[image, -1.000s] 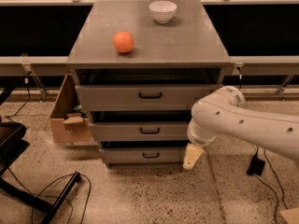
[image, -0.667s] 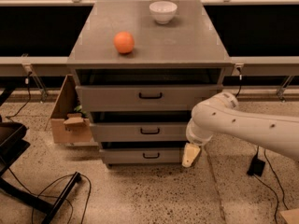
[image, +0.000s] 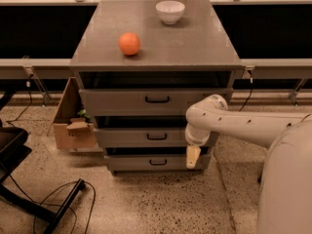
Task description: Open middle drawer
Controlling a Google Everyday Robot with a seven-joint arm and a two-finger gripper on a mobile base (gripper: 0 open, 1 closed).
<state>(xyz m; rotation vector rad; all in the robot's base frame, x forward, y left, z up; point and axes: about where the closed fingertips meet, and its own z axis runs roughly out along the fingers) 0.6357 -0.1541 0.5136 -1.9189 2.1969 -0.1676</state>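
The grey cabinet has three drawers. The middle drawer (image: 146, 136) has a wide flat front and a small black bar handle (image: 156, 136); its front sits level with the other two drawer fronts. My white arm reaches in from the right. My gripper (image: 193, 157) points down in front of the cabinet's right side, below the middle drawer's right end and over the bottom drawer (image: 156, 162). It is to the right of the handle and holds nothing that I can see.
An orange (image: 129, 43) and a white bowl (image: 170, 11) sit on the cabinet top (image: 195, 48). An open cardboard box (image: 73, 121) stands on the floor left of the cabinet. Black cables and a chair base (image: 29, 194) lie at lower left.
My arm and gripper have moved a little left, closer to the cabinet front. The drawers have not moved.
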